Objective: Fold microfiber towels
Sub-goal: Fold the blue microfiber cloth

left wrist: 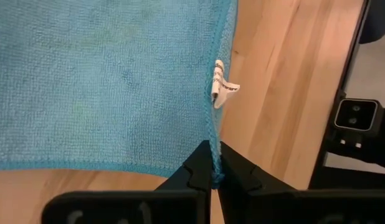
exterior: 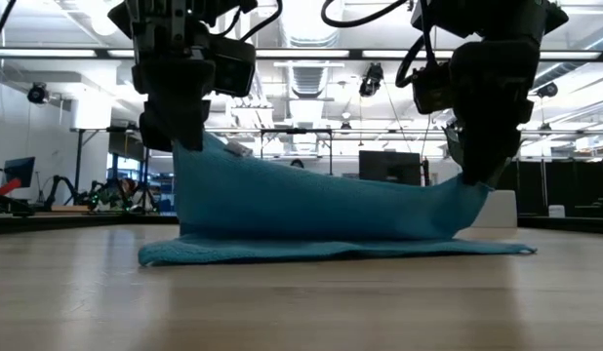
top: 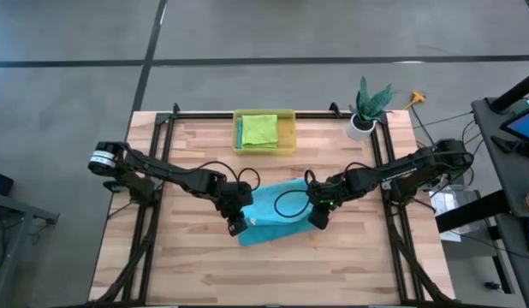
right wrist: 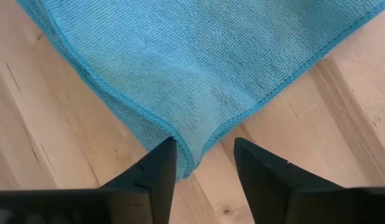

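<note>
I am folding the teal towel (top: 273,212) at mid-tabletop (top: 205,265): my left fingers (left wrist: 212,171) are pinching one corner, my right fingers (right wrist: 161,168) are parted around another, while a green towel (top: 258,130) is lying in the bin (top: 288,128).

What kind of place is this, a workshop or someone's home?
Most likely a robotics lab: a wooden table in a black frame on concrete floor, ceiling strip lights, monitors and other equipment behind.
</note>
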